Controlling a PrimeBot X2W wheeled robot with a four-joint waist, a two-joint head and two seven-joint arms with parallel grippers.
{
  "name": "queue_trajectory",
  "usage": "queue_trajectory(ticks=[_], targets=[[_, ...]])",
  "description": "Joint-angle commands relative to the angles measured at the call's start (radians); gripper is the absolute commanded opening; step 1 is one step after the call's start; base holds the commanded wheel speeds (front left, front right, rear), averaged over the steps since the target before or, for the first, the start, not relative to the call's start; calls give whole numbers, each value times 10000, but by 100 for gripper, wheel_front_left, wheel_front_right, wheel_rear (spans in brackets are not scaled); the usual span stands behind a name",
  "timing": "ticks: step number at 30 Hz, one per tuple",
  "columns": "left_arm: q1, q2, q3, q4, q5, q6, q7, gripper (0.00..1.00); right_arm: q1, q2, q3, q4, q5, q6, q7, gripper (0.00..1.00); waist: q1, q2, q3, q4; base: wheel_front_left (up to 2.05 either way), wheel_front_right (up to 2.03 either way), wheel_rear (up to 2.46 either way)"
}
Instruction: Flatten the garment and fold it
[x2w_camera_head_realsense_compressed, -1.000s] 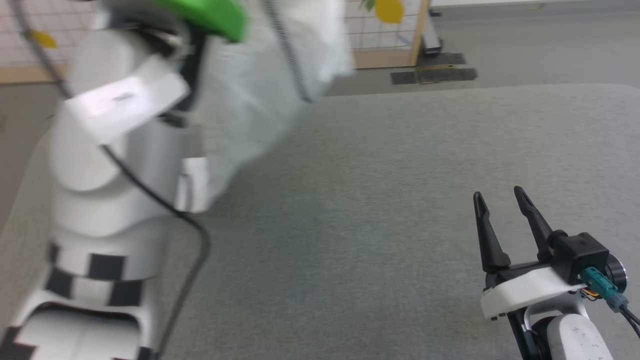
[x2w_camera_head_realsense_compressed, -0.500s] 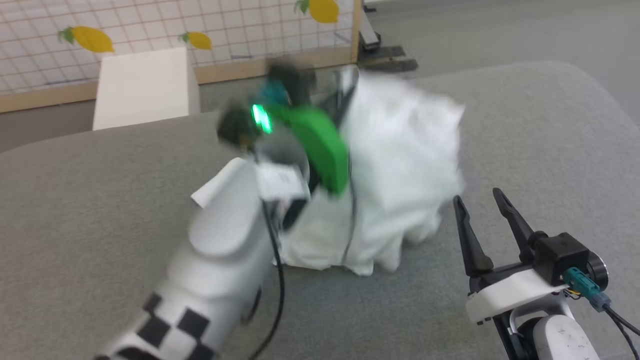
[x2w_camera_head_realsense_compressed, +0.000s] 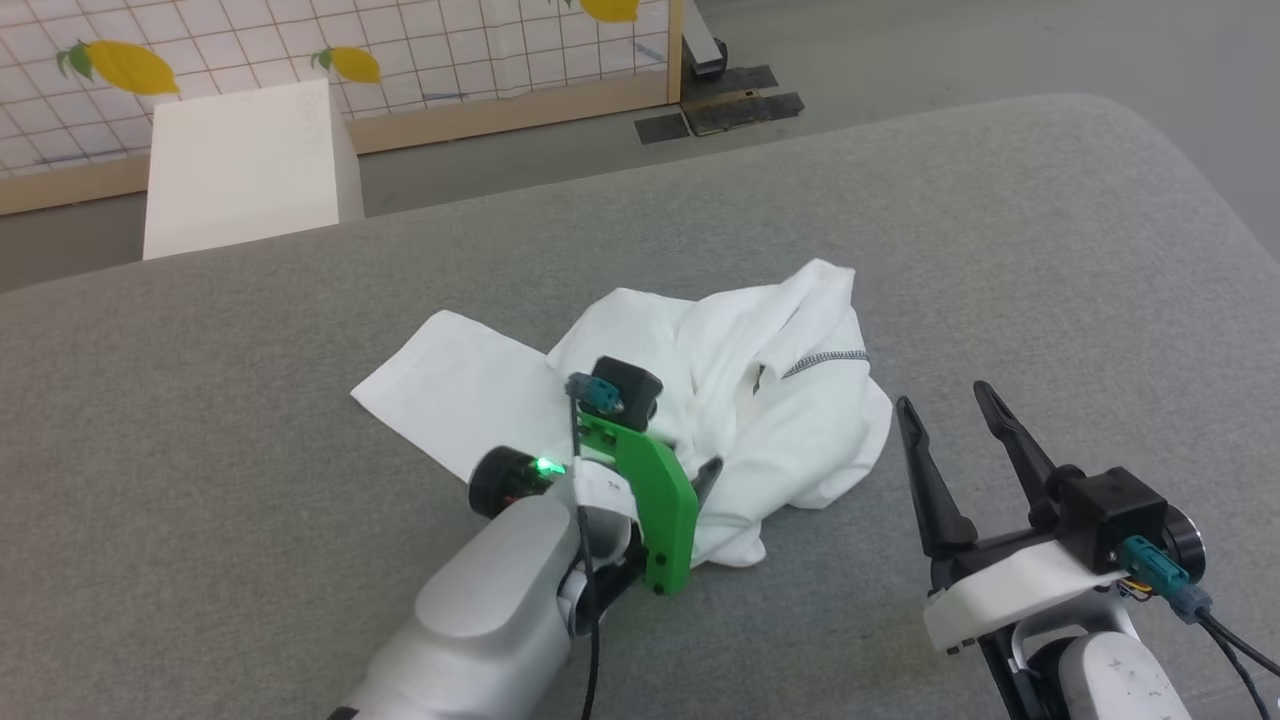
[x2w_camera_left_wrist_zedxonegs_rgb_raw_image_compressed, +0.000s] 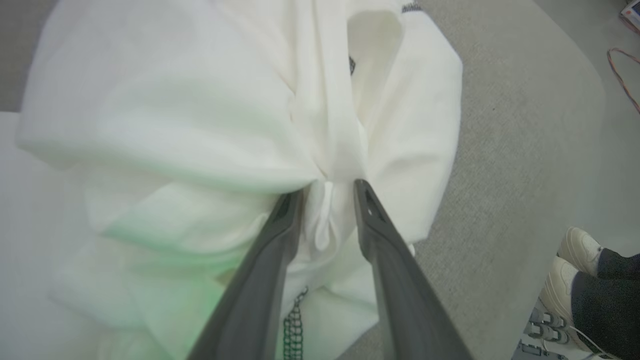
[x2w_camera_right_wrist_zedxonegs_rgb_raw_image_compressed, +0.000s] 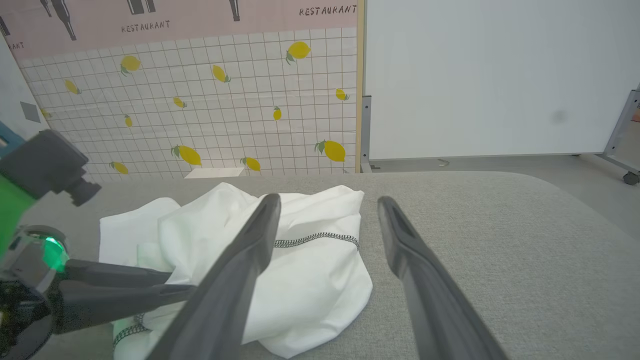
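Note:
The garment (x2w_camera_head_realsense_compressed: 800, 430), a white T-shirt with grey speckled stitching, lies crumpled in a heap in the middle of the grey table (x2w_camera_head_realsense_compressed: 1050, 250); one flat part spreads out to its left. My left gripper (x2w_camera_head_realsense_compressed: 705, 480) rests low on the heap's near edge. In the left wrist view its fingers (x2w_camera_left_wrist_zedxonegs_rgb_raw_image_compressed: 327, 189) stand apart, open, with a loose fold of the garment (x2w_camera_left_wrist_zedxonegs_rgb_raw_image_compressed: 200, 125) between them. My right gripper (x2w_camera_head_realsense_compressed: 943, 396) hovers open and holds nothing, just right of the heap; in the right wrist view the garment (x2w_camera_right_wrist_zedxonegs_rgb_raw_image_compressed: 310, 280) lies beyond and left of its fingertips (x2w_camera_right_wrist_zedxonegs_rgb_raw_image_compressed: 328, 199).
A white box (x2w_camera_head_realsense_compressed: 240, 170) stands behind the table at the far left, before a tiled lemon-print panel (x2w_camera_head_realsense_compressed: 420, 50). Black floor plates (x2w_camera_head_realsense_compressed: 720, 110) lie beyond the far edge. A person's shoes (x2w_camera_left_wrist_zedxonegs_rgb_raw_image_compressed: 575, 250) show beside the table in the left wrist view.
The head camera has shifted. My left arm has swung the garment down from up high onto the table, and its jaws have come apart. The right gripper has stayed open.

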Motion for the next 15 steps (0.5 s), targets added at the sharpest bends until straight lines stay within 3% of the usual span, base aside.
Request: queue_trajectory(ticks=[1, 4, 9, 15], targets=[[118, 18, 172, -148, -129, 105, -456, 100, 46, 12, -35, 12, 21, -15, 58, 100, 1, -1, -101, 117, 0, 0, 0], [101, 120, 722, -683, -106, 304, -1985, 100, 95, 12, -112, -58, -29, -15, 102, 100, 1, -1, -170, 264, 0, 0, 0], [292, 862, 1323, -1706, 474, 624, -4432, 100, 173, 12, -368, -282, -134, -15, 174, 100, 1, -1, -196, 629, 0, 0, 0], [1236, 1639, 2420, -2925, 777, 1077, -5082, 100, 300, 12, -694, -515, -228, -15, 280, 100, 1, -1, -253, 1084, 0, 0, 0]])
